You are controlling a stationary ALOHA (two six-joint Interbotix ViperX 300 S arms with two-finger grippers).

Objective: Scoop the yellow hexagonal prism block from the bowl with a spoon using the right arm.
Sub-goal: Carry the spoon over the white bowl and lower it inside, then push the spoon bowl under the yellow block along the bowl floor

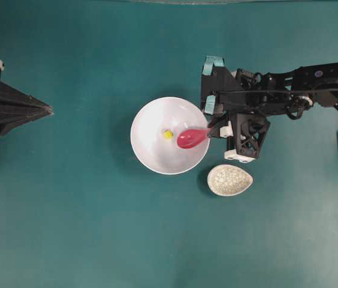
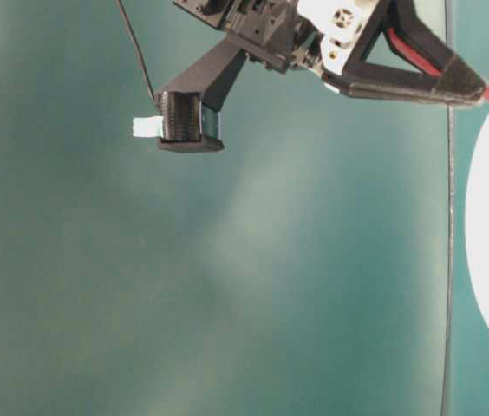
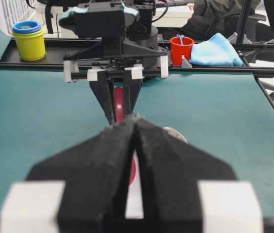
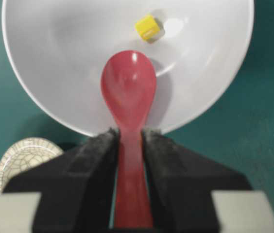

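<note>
right gripper [image 4: 129, 145] clamps spoon [image 4: 128, 92] by handle; scoop over bowl [image 4: 54, 43] | block [image 4: 148, 26] in bowl, just beyond scoop tip | risk: tip nudges block away; spoon may twist | left gripper [image 3: 136, 127] seemingly closed, idle

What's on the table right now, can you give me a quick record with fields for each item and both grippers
bowl: white, round, mid-table
yellow block: lies inside the bowl, outside the spoon's scoop
spoon: pink-red, scoop empty, over the bowl's inside, beside the block
right gripper: shut on the spoon's handle
left gripper: shut, holds nothing, parked at the table's left edge
small dish: beige, crackle-patterned, empty, just outside the bowl
</note>
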